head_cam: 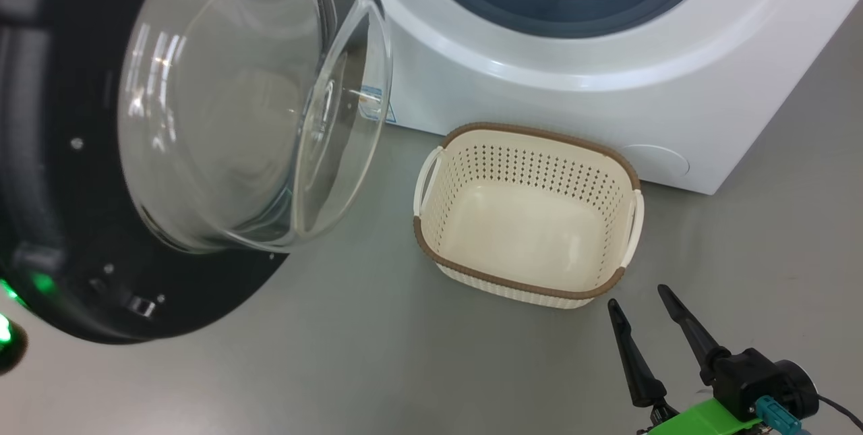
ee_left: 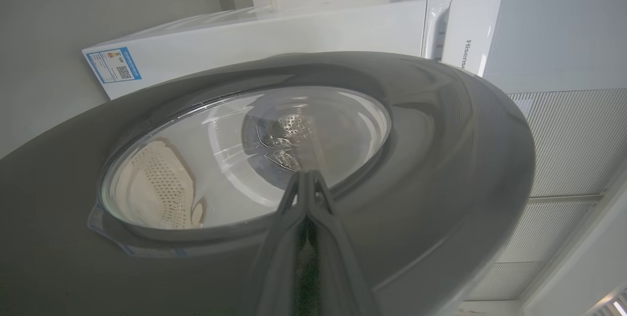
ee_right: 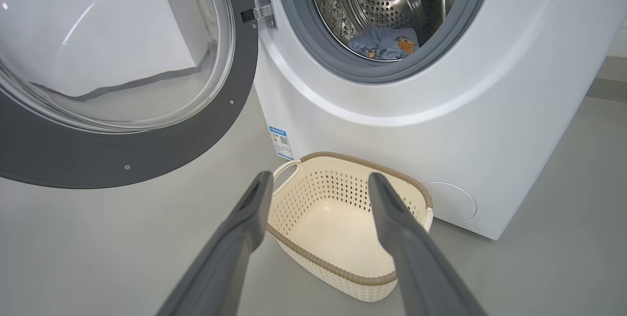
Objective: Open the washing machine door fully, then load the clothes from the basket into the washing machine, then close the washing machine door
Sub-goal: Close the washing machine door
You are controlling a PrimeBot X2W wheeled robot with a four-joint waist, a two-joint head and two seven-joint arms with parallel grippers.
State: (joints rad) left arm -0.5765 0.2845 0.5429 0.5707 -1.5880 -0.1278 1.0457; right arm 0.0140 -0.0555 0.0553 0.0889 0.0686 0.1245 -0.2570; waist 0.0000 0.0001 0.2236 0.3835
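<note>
Right gripper (ee_right: 319, 175) spread toward basket (ee_right: 318, 193); left gripper (ee_left: 306, 174) (pressed together) before door (ee_left: 441, 159).

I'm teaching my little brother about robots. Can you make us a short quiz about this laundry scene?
1. True or false: the basket is empty.
2. Fill in: the left gripper, by the door, is shut; the right gripper is ___.
3. Where are the clothes?
A. in the basket
B. inside the washing machine
C. in the right gripper

Key: 1 true; 2 open; 3 B.
</note>
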